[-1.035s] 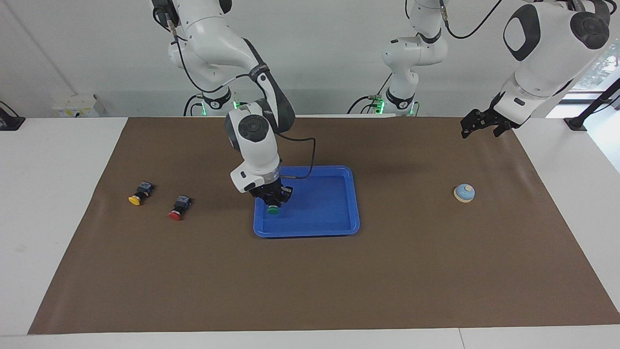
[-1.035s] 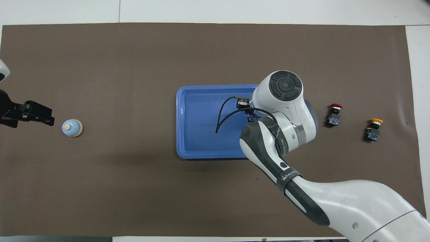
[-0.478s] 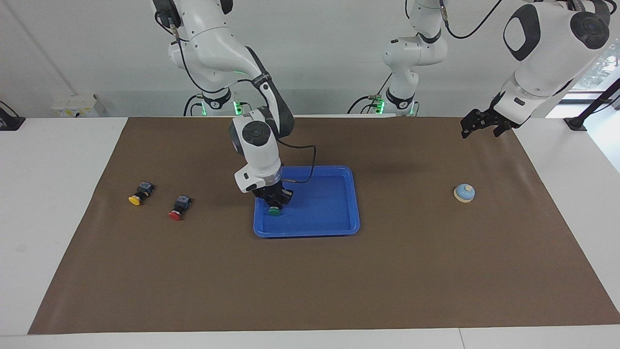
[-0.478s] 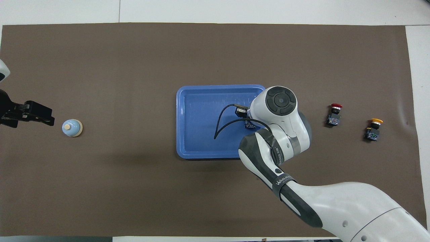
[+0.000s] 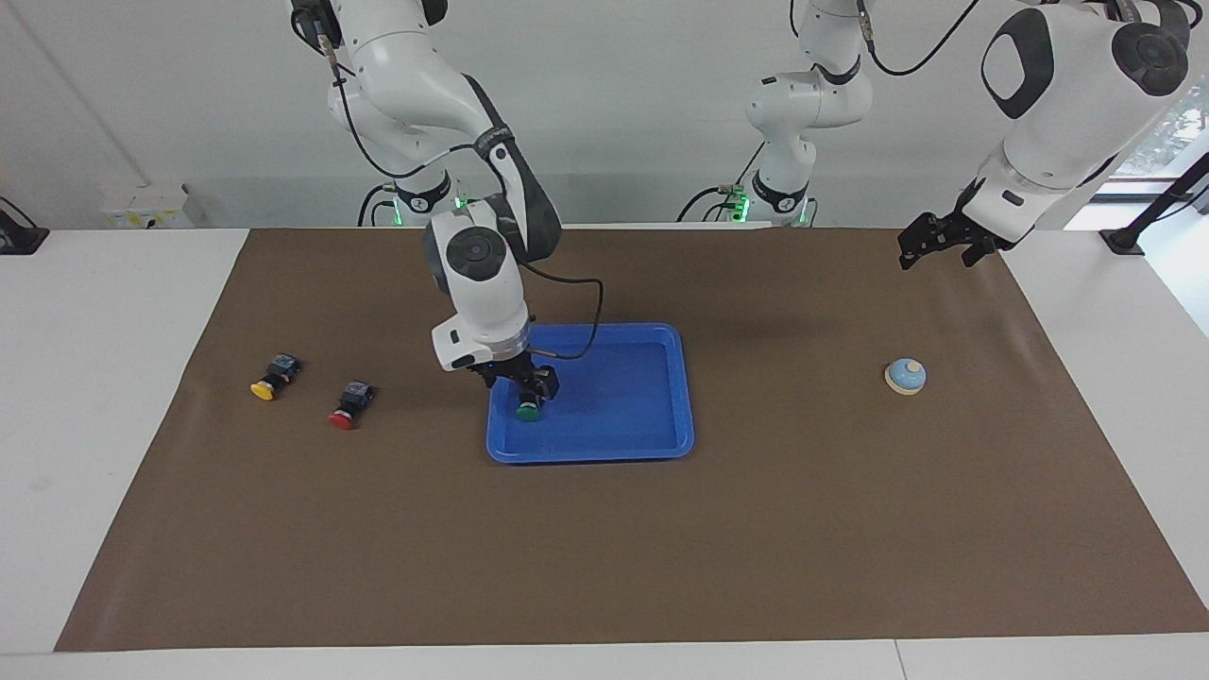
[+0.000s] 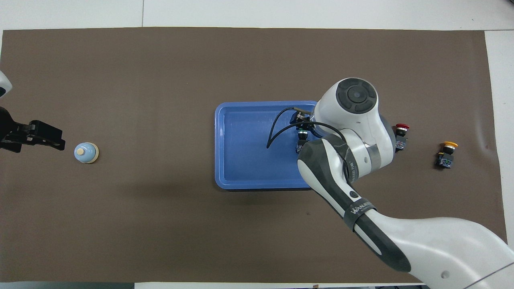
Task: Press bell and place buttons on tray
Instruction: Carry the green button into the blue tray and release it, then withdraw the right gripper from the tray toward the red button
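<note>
**Remote inspection: green button at the tray, two buttons outstanding**

1. From my station, the left gripper hangs over the brown paper mat at the left arm's end of the white table. Its jaws stand apart and it holds nothing. This arm waits.

2. The small light-blue dome-shaped desk bell with a cream base and knob stands upright on the mat at the same end. It is well apart from the left gripper and nothing touches it.

3. At the right arm's end, the black-bodied push-button with a round yellow cap lies on its side on the mat. Its red-capped counterpart lies near it, toward the tray and slightly farther from the robots. Both are outside the tray.

4. The shallow blue rectangular plastic tray with a raised rim sits mid-table. The right gripper is above the part of it toward the right arm. The green-capped push-button is near its fingertips, inside the rim, cap pointing away from the robots.

5. I cannot tell whether the right jaws are clamped on the green button or parted around it.
</note>
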`<state>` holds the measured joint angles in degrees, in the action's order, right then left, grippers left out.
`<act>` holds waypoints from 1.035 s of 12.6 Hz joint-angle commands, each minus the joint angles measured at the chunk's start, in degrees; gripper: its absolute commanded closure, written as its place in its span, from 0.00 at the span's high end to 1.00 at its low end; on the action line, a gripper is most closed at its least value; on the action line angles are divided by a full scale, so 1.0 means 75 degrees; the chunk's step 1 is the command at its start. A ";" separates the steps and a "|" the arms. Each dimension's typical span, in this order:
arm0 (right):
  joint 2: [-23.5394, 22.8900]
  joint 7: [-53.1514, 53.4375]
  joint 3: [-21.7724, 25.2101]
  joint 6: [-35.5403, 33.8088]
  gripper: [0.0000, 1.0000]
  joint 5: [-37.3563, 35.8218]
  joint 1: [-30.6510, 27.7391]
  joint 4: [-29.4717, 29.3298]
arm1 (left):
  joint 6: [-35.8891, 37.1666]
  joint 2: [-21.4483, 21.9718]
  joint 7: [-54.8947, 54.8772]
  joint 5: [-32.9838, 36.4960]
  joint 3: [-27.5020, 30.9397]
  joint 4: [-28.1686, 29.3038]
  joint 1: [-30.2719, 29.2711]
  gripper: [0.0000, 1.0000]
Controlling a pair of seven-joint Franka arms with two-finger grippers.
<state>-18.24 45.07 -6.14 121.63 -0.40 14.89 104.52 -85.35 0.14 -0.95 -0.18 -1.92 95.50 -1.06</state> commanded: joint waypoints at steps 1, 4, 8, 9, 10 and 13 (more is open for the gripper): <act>0.0742 -0.1106 -0.0060 -0.1003 1.00 -0.0041 -0.0681 -0.0166 | 0.0095 0.0098 0.0068 -0.0035 0.0033 -0.0007 0.0013 1.00; 0.1037 -0.2662 -0.0037 -0.1521 1.00 -0.0005 -0.1607 -0.0050 | 0.0095 0.0098 0.0068 -0.0035 0.0033 -0.0007 0.0013 1.00; 0.1447 -0.4214 -0.0037 -0.0439 1.00 -0.0005 -0.2827 0.1352 | 0.0095 0.0098 0.0068 -0.0035 0.0033 -0.0007 0.0013 1.00; 0.1622 -0.4286 -0.0037 0.0484 1.00 -0.0005 -0.2968 0.2053 | 0.0095 0.0098 0.0068 -0.0035 0.0033 -0.0007 0.0013 1.00; 0.1775 -0.4286 -0.0037 0.1132 1.00 -0.0005 -0.3016 0.2629 | 0.0095 0.0098 0.0068 -0.0035 0.0033 -0.0007 0.0013 1.00; 0.1777 -0.4391 -0.0025 0.1863 0.97 -0.0017 -0.3238 0.3208 | 0.0095 0.0098 0.0068 -0.0035 0.0033 -0.0007 0.0013 1.00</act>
<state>-7.64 13.52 -5.62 132.89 -0.39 -7.49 124.52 -85.35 0.14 -0.95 -0.18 -1.92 95.50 -1.06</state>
